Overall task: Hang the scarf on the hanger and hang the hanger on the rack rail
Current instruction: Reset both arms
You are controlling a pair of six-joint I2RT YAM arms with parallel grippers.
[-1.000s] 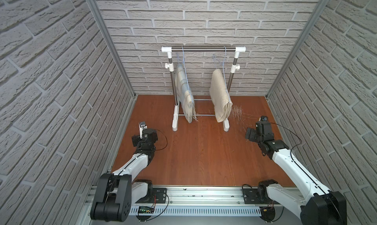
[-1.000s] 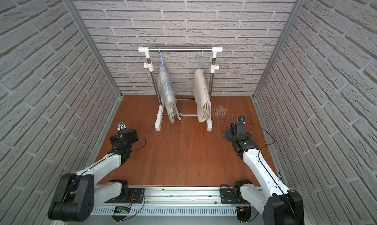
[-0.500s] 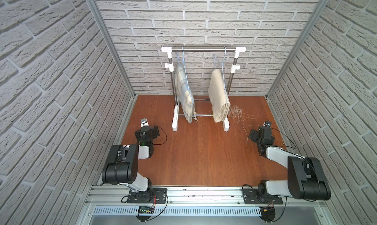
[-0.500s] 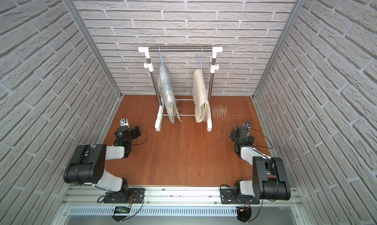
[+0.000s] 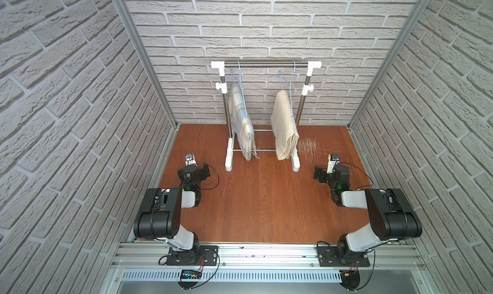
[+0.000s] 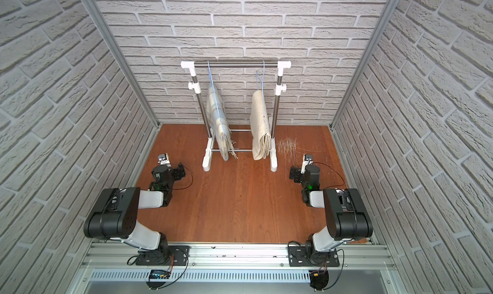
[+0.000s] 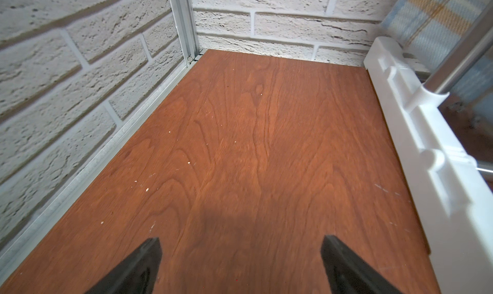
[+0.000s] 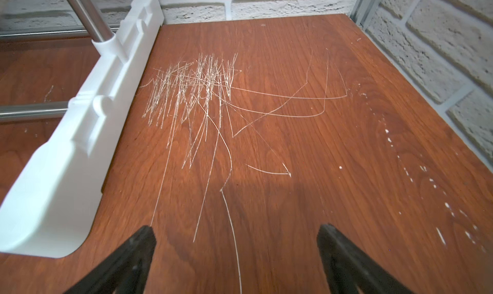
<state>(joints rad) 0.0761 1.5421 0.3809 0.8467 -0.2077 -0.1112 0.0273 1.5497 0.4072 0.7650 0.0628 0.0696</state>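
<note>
Two scarves hung on rack (image 5: 266,64); both grippers released, holding nothing.
Cream scarf (image 5: 283,127) folded over blue wire hanger (image 5: 292,76) near rack's right end; plaid scarf (image 5: 240,119) near its left end. Left gripper (image 7: 240,242), jaws spread, low over wooden floor (image 5: 261,204) beside rack's left foot (image 7: 426,172); right gripper (image 8: 236,231) likewise beside right foot (image 8: 80,159), over scratches (image 8: 192,92).

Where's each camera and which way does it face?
Both top views: high over the front rail, looking down at the rack, plaid scarf, cream scarf, left arm, right arm.
Left wrist: low, facing floor and back corner; open left gripper shows.
Right wrist: low, facing scratches; open right gripper shows.
Shared: rack feet, in wrist and top views.
</note>
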